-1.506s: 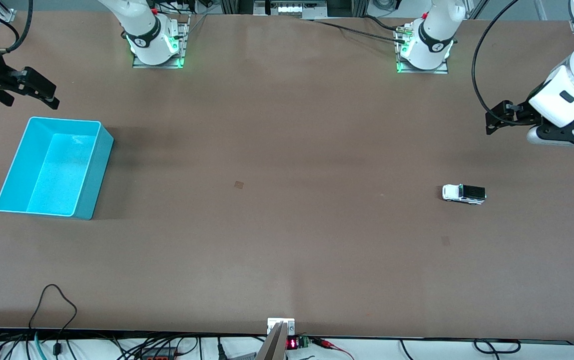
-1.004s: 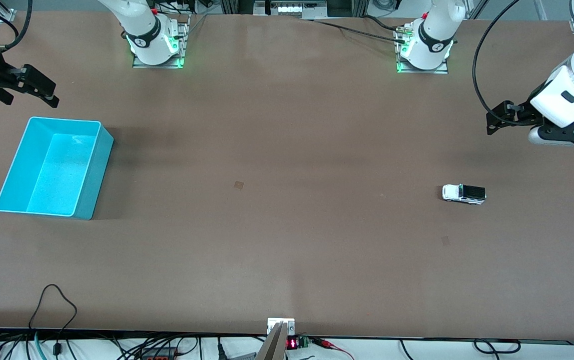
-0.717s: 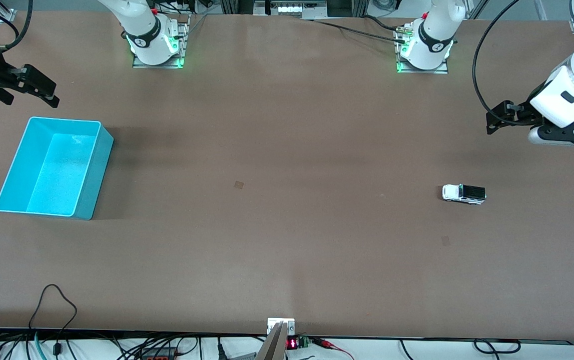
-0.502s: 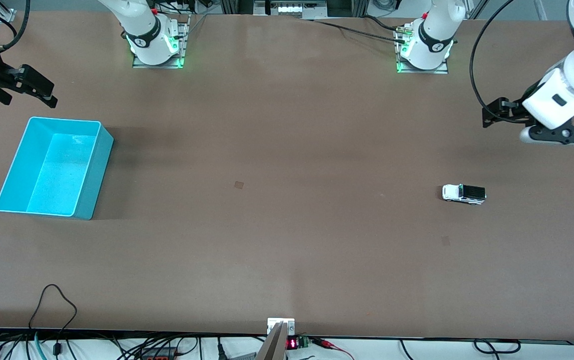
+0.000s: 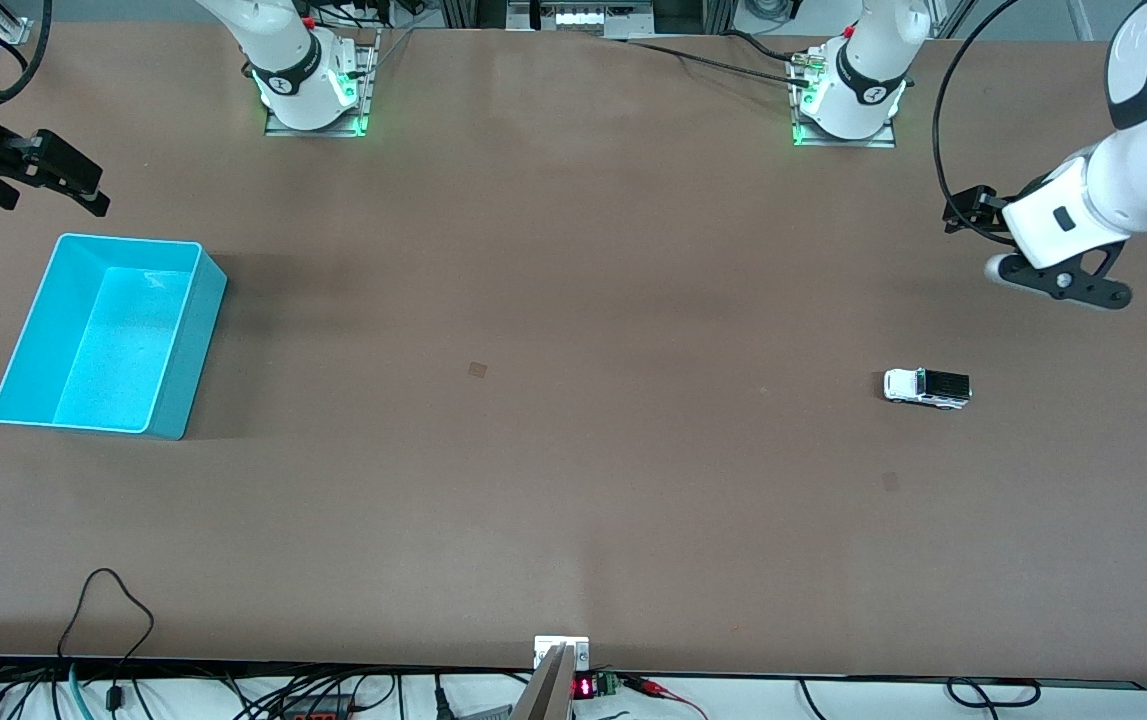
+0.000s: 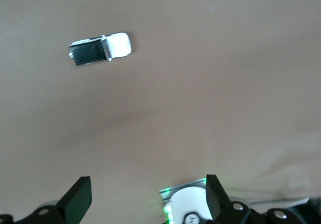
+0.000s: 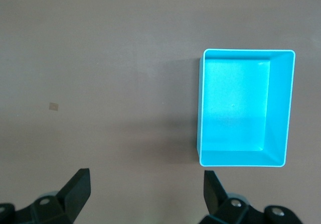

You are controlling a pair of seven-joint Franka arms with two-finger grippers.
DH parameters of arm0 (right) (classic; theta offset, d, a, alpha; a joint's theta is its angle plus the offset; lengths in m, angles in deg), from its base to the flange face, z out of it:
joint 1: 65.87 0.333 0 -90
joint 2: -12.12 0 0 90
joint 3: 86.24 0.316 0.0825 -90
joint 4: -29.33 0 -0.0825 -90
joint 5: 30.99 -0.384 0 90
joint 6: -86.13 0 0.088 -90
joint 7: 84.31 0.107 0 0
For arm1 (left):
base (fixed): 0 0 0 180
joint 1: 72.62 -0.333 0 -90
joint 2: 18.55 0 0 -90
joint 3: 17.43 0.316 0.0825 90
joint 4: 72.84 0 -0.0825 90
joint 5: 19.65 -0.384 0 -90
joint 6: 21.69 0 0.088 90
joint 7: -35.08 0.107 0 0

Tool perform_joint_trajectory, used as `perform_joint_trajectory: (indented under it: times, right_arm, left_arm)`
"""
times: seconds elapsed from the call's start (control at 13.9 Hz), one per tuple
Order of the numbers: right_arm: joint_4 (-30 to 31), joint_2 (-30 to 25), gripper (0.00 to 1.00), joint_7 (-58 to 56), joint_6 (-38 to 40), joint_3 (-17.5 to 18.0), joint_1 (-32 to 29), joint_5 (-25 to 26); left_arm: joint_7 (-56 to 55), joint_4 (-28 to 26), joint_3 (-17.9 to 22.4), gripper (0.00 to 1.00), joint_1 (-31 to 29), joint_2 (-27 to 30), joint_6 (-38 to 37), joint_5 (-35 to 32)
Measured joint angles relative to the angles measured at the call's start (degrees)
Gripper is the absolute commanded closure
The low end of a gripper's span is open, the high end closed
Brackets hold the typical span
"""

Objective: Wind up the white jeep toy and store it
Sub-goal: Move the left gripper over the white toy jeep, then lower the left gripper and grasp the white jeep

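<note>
Fingers wide on both; left gripper (image 5: 968, 210) has swung toward the white jeep toy (image 5: 927, 387)

Robotics lab — two white arm bases (image 5: 308, 85) bolted on metal plates along one edge of a wide brown worktop (image 5: 573, 500), green status lights lit. Loose black cables (image 5: 103, 620) and a small red digital readout (image 5: 584, 687) along the near edge — test-rig clutter, nothing domestic.
</note>
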Motion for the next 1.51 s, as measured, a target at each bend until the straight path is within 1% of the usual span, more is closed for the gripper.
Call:
perform_joint_trajectory:
  times: [0.14,0.29,0.43,0.57,0.65,0.79,1.0,1.15,1.29,1.51]
  right_arm:
    - [0.0,0.0,0.0,0.0,0.0,-0.11,-0.01,-0.4]
    - [0.0,-0.01,0.0,0.0,0.06,-0.27,-0.01,-0.47]
    - [0.0,-0.03,0.0,-0.02,0.08,-0.52,-0.02,-0.54]
    - [0.0,-0.05,0.0,-0.06,0.08,-0.65,-0.02,-0.57]
    - [0.0,-0.07,0.0,-0.06,0.08,-0.7,-0.01,-0.57]
    - [0.0,-0.07,0.0,-0.07,0.08,-0.78,-0.02,-0.58]
    - [0.0,-0.08,0.0,-0.09,0.08,-0.81,-0.02,-0.59]
    - [0.0,-0.08,0.0,-0.12,0.08,-0.81,-0.01,-0.62]
    - [0.0,-0.08,0.0,-0.13,0.08,-0.81,-0.01,-0.64]
    - [0.0,-0.08,0.0,-0.13,0.08,-0.81,-0.01,-0.64]
  left_arm:
    - [8.84,-0.02,0.32,0.0,-1.16,-0.89,0.0,-0.48]
    - [19.98,-0.13,0.48,0.0,-2.25,-1.81,0.76,-2.54]
    - [28.69,-0.95,0.56,0.0,-2.84,-2.44,3.43,-3.95]
    - [36.86,-2.95,0.57,0.0,-3.41,-3.16,6.41,-6.15]
    - [41.25,-4.38,0.57,0.0,-3.56,-3.55,9.46,-8.06]
    - [48.89,-8.4,0.58,0.0,-3.98,-4.44,17.88,-9.8]
    - [57.04,-16.48,0.6,0.0,-5.48,-6.28,33.48,-10.08]
    - [61.4,-21.28,0.6,0.0,-6.21,-8.74,43.26,-10.09]
    - [64.13,-23.83,0.61,0.0,-7.08,-12.94,49.86,-10.1]
    - [69.02,-24.18,0.61,0.0,-9.31,-19.16,57.66,-10.11]
